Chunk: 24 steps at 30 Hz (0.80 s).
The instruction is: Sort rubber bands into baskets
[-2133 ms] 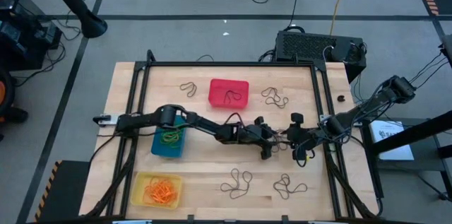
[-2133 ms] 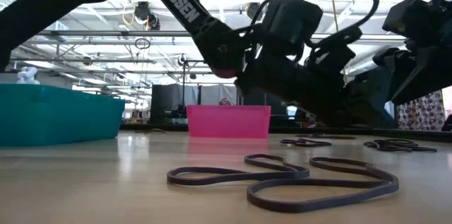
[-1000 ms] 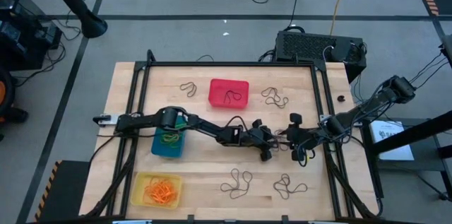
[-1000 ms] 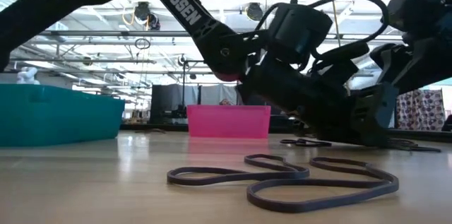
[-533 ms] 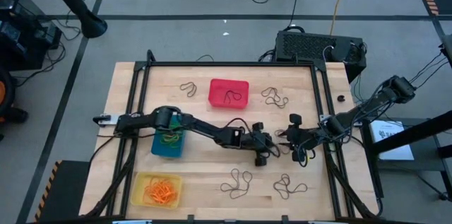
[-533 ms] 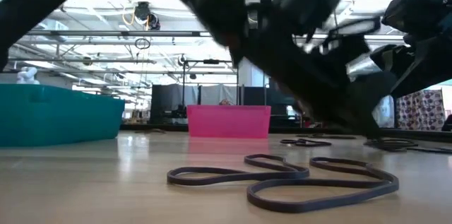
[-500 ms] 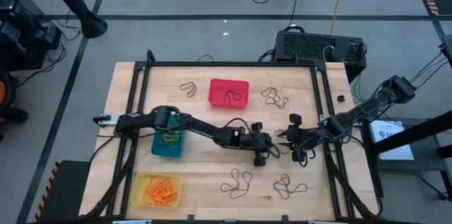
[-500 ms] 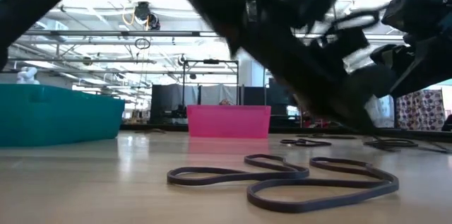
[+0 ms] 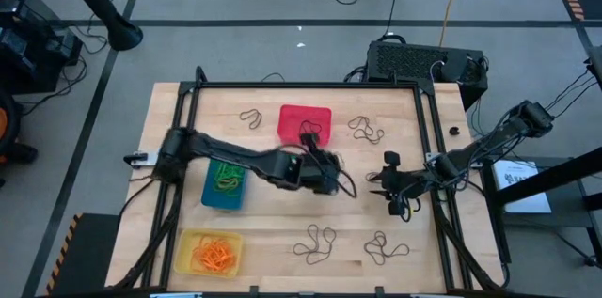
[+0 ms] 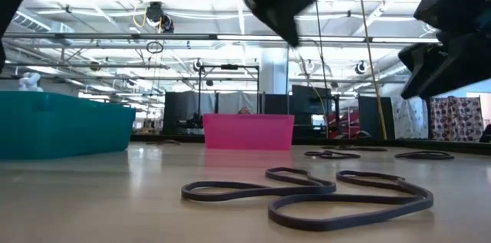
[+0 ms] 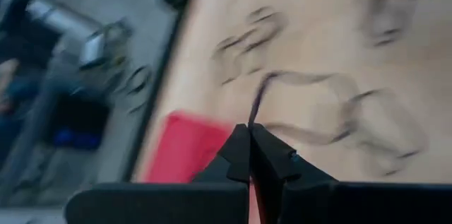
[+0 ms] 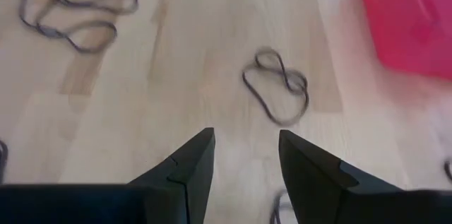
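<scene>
At centre frame the left gripper (image 9: 324,174) pinches one dark band (image 11: 258,97); baskets (image 9: 304,122) partly filled, several bands (image 9: 316,242) left

A pale wooden table (image 9: 273,223) carries a red basket (image 9: 293,115), a blue basket (image 9: 218,195), a yellow basket (image 9: 188,242) and scattered dark rubber bands (image 9: 315,242).
</scene>
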Each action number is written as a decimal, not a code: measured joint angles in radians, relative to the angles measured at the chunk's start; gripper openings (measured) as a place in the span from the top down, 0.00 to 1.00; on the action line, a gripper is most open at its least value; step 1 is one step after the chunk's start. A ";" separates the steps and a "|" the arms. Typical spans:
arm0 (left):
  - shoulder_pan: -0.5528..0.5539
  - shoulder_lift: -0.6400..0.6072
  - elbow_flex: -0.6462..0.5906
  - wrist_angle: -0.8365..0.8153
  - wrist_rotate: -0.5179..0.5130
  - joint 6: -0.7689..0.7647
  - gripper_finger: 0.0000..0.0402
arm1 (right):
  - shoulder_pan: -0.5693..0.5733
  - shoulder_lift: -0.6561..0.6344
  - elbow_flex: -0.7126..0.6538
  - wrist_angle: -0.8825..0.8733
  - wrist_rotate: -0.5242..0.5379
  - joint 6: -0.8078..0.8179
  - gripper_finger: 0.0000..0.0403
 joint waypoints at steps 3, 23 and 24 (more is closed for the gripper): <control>0.023 -0.063 0.000 -0.117 -0.060 -0.057 1.00 | -0.001 0.000 0.000 0.051 0.002 -0.041 0.62; 0.428 -0.104 -0.094 -0.273 0.339 -0.073 0.99 | -0.003 0.000 0.000 0.100 0.003 -0.122 0.62; 0.439 -0.101 -0.095 -0.271 0.344 -0.073 0.99 | -0.003 0.000 0.000 0.099 0.003 -0.127 0.62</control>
